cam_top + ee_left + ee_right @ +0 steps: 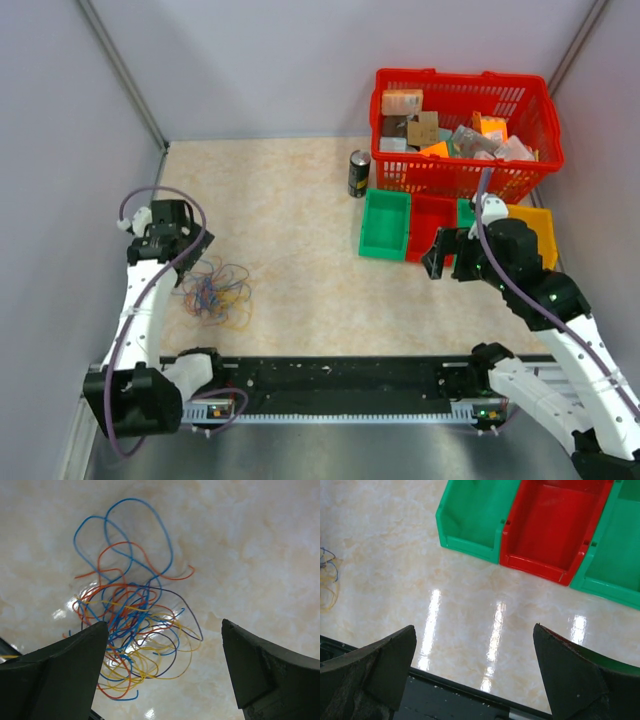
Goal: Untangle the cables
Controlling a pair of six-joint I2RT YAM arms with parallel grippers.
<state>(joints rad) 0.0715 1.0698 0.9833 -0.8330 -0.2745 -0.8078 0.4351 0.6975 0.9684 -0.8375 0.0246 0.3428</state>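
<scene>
The cables (pixel 215 293) lie as one tangled bunch of thin blue, red, orange and yellow loops on the marbled table, near the left side. My left gripper (pixel 185 245) hovers just above and behind the bunch. In the left wrist view the cables (pixel 132 615) spread below and partly behind the left finger (pixel 65 670), and the left gripper (pixel 164 625) is open and holds nothing. My right gripper (pixel 440 255) hangs far to the right, by the bins. It is open over bare table (pixel 474 627). A few cable loops (pixel 327 577) show at that view's left edge.
A red basket (pixel 465 130) full of items stands at the back right, with a dark can (pixel 358 173) beside it. A green bin (pixel 386 224), a red bin (pixel 430 225) and a yellow bin (pixel 535 230) sit in front of it. A black rail (pixel 340 385) runs along the near edge.
</scene>
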